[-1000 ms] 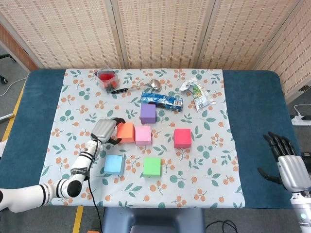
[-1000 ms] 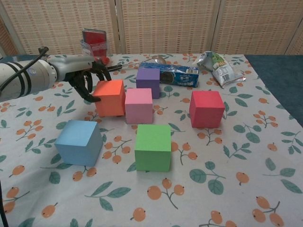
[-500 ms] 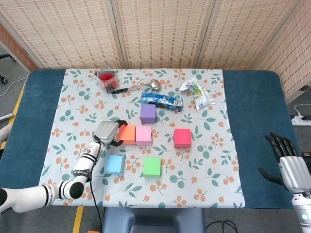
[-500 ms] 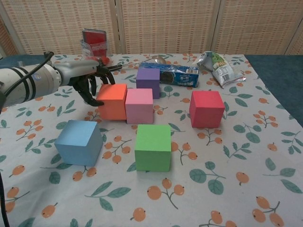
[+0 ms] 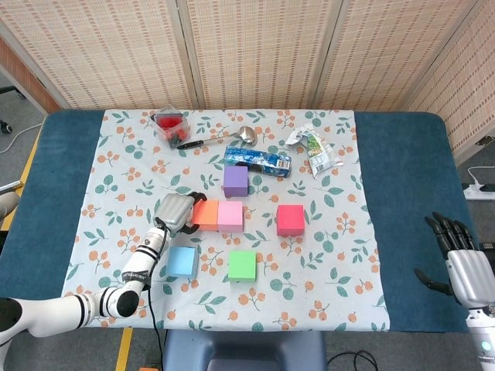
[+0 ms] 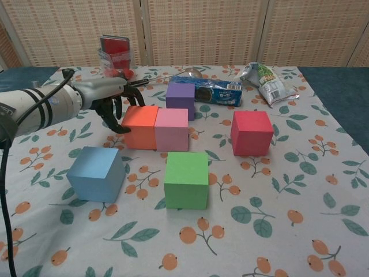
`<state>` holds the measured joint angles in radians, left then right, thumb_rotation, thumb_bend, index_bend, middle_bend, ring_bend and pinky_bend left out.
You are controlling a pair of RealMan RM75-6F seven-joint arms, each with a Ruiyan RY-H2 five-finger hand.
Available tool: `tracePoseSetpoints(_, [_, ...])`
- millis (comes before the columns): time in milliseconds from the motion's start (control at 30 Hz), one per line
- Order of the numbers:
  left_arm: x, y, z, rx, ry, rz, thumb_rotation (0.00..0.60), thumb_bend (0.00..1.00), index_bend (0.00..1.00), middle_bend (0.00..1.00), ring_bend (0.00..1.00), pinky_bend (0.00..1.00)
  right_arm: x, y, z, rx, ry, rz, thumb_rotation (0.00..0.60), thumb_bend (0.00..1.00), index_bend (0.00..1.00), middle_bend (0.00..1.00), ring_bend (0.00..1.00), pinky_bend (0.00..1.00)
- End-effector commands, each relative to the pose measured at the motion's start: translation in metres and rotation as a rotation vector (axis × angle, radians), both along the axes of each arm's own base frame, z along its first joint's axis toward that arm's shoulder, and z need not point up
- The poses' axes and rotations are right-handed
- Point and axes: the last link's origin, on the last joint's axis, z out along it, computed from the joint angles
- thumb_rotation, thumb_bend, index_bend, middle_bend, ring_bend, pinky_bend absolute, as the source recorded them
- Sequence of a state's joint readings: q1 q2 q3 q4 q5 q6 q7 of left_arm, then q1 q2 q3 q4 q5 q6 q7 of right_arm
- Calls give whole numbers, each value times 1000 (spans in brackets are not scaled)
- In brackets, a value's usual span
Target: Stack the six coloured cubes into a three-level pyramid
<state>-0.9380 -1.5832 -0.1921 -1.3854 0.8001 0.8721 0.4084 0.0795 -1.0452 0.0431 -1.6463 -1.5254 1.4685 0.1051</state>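
orange cube [image 6: 140, 127] pushed flush against pink cube [image 6: 172, 129]

From the head view we look steeply down from high above the near edge of the desk [image 5: 402, 154], taking in its whole top, the floral cloth [image 5: 232, 297], the woven screens [image 5: 255, 50] behind and a strip of floor at the left. From the chest view we sit low and close, facing obliquely down across the cloth toward those screens [image 6: 196, 29]. We share in both the cluster of cubes, among them the green cube [image 5: 242, 265] [image 6: 185, 179], and the left hand [image 5: 175, 210] [image 6: 106, 95].
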Motion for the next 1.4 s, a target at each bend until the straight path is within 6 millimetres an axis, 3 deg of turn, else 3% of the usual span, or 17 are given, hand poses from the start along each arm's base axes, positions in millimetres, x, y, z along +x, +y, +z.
tracePoseSetpoints(33, [0, 0, -1, -1, 3, 1, 600, 315, 293, 418, 429, 415, 0, 0, 0, 0, 1, 1, 600, 103, 0, 0, 0, 0])
tracePoseSetpoints(1167, [6, 2, -3, -19, 7, 8, 600, 315, 257, 367, 421, 411, -1, 8, 5, -18, -3, -3, 600, 103, 0, 0, 0, 0])
tracePoseSetpoints(1400, [7, 2, -4, -26, 13, 5, 600, 314, 213, 332, 408, 409, -2, 9, 5, -20, -3, -6, 600, 102, 0, 0, 0, 0])
